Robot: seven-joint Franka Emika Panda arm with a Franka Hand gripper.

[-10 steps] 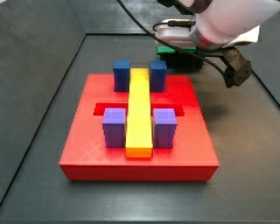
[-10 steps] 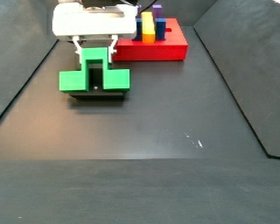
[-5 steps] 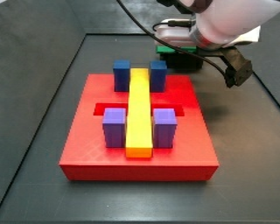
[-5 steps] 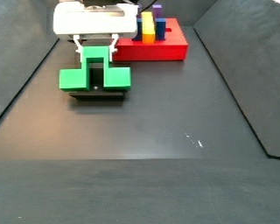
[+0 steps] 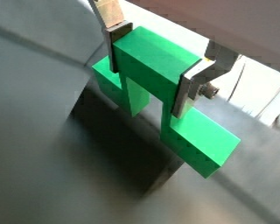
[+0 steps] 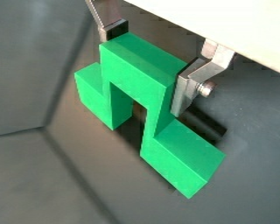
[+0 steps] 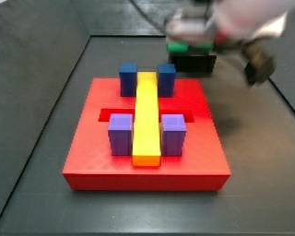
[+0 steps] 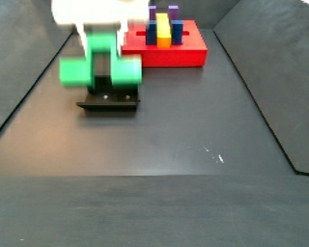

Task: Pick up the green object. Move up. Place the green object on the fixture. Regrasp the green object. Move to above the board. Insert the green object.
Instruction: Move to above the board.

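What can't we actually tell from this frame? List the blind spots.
- Gripper: motion-blurred in a side view, so finger positions are unreadable there.
- Green object: both wrist views show the fingers at its sides, but the pad contact faces are hidden by the block.
- Fixture: exactly how far the green object is lifted clear of it cannot be told, because of blur.
- Board: its recess is partly hidden by the yellow bar.

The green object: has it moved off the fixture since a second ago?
Yes. In a side view the green object, held in the gripper, now sits higher above the fixture, lifted clear of it.
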